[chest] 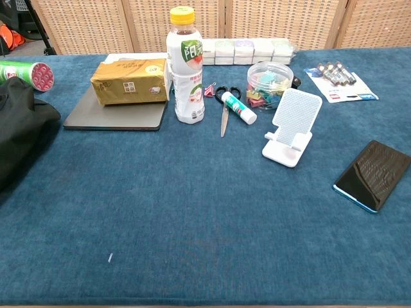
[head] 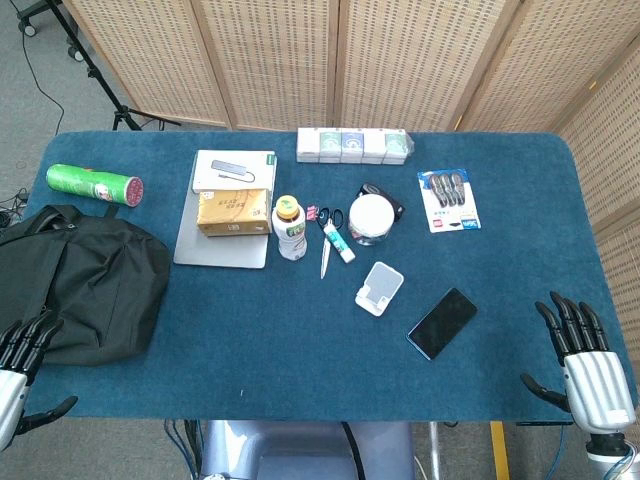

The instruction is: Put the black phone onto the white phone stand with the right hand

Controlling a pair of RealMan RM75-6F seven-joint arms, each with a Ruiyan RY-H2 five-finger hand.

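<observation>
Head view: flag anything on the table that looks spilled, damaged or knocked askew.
Nothing stands out. The green cylindrical snack can lies on its side, but nothing has spilled. The flat black phone lies face up beside the upright white plastic phone stand.

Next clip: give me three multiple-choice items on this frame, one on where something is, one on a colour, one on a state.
1. Where does the phone lie?
A. on the stand
B. flat on the table, right of the stand
C. in the right hand

2. What colour is the bottle's cap?
A. yellow
B. red
C. blue

3. How is the right hand?
A. holding the phone
B. pressing on the stand
C. open, holding nothing

Answers:
1 B: the phone rests on the blue cloth apart from the stand.
2 A: the cap on the bottle is yellow in both views.
3 C: its fingers are spread at the table's near right edge, clear of everything.
</observation>
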